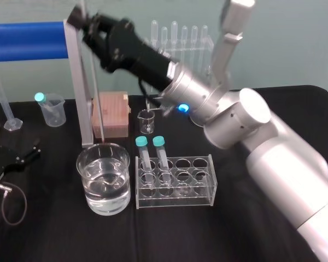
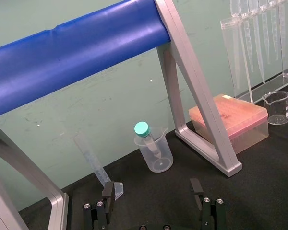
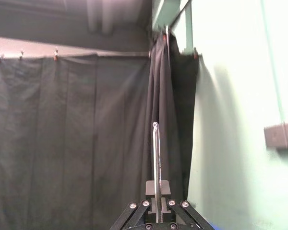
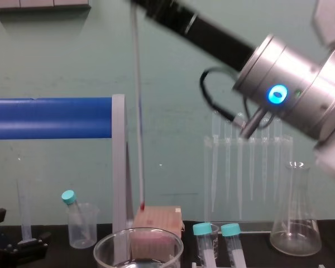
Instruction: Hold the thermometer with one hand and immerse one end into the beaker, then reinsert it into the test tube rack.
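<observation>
Black desk (image 1: 54,229) cloth, green wall (image 4: 173,67) behind. My right tool (image 1: 83,24) is clamped on the thermometer (image 4: 138,139), which hangs upright with its red tip seemingly just above the beaker (image 1: 104,177). I should carry it to the test tube rack, keeping the rod off the rim. My left tool (image 2: 152,189) sits spread, idle, low at the desk's left.
</observation>
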{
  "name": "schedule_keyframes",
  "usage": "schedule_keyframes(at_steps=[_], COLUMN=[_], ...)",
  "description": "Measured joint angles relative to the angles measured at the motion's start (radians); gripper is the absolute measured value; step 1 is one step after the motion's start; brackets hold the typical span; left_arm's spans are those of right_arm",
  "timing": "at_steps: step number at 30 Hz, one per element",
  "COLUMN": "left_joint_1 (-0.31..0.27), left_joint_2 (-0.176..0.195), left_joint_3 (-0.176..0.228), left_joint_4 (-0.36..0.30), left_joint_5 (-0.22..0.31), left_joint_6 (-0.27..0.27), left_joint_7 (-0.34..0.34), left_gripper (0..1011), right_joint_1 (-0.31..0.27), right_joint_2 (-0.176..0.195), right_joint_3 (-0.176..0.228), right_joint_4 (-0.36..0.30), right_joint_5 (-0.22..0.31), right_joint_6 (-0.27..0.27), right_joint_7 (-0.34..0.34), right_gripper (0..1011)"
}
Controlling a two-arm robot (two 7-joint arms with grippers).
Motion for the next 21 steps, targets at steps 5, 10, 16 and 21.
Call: schedule_keyframes(at_steps=[5,10,16,21], left_joint_1=[0.000,0.000,0.000,0.000], left_joint_2=[0.000,0.000,0.000,0.000], left_joint_3=[0.000,0.000,0.000,0.000], left_joint_4=[0.000,0.000,0.000,0.000], left_joint_5=[0.000,0.000,0.000,0.000], left_joint_6=[0.000,0.000,0.000,0.000], left_joint_7=[0.000,0.000,0.000,0.000], left_gripper=[1008,1008,1008,1008], right_joint_1=[-0.014,-0.062,-0.187,-0.287], right_joint_2=[0.034,0.114,0.221,0.273], right_joint_3=[0.038,0.096,0.191,0.264], right_joint_4=[-0.084,-0.206,-0.351,-0.430], right_joint_5=[0.022,-0.004,-0.048,-0.068], right_joint_6=[-0.017,-0.027,-0.014,-0.003], right_joint_7=[-0.027,-0.122,-0.257,-0.329], right_gripper=[57,57,57,57])
